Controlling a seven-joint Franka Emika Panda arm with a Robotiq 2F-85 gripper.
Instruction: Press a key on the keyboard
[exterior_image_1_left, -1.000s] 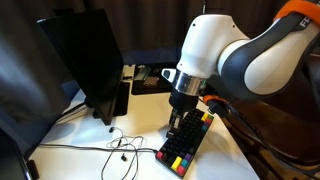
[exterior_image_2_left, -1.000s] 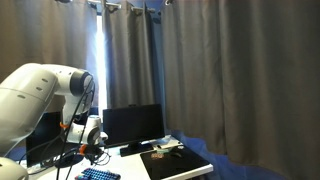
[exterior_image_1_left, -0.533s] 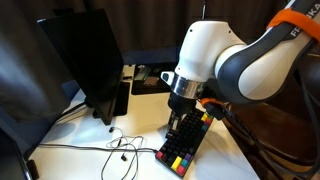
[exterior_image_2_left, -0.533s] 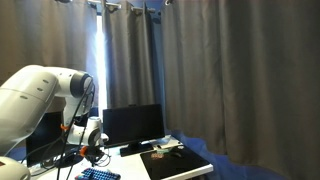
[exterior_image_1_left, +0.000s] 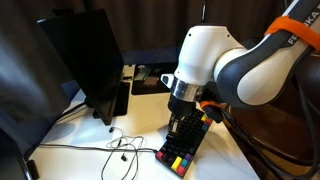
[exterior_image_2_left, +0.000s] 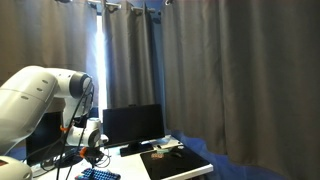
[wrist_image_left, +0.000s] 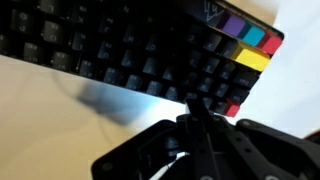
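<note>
Gripper (exterior_image_1_left: 180, 128) clenched shut, holding nothing, at the keyboard (exterior_image_1_left: 188, 150)'s left edge; we should centre over one black key and lower straight, pressing lightly.

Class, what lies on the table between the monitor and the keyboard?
A thin dark cable on the white table, between monitor and keyboard, in an exterior view.

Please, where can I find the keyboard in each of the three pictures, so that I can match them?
In an exterior view: the keyboard is at lower centre, under the arm.
In an exterior view: the keyboard is at the bottom edge, on the left.
Wrist view: the keyboard fills the top.
Shared landmark: the shut gripper just above it.
</note>
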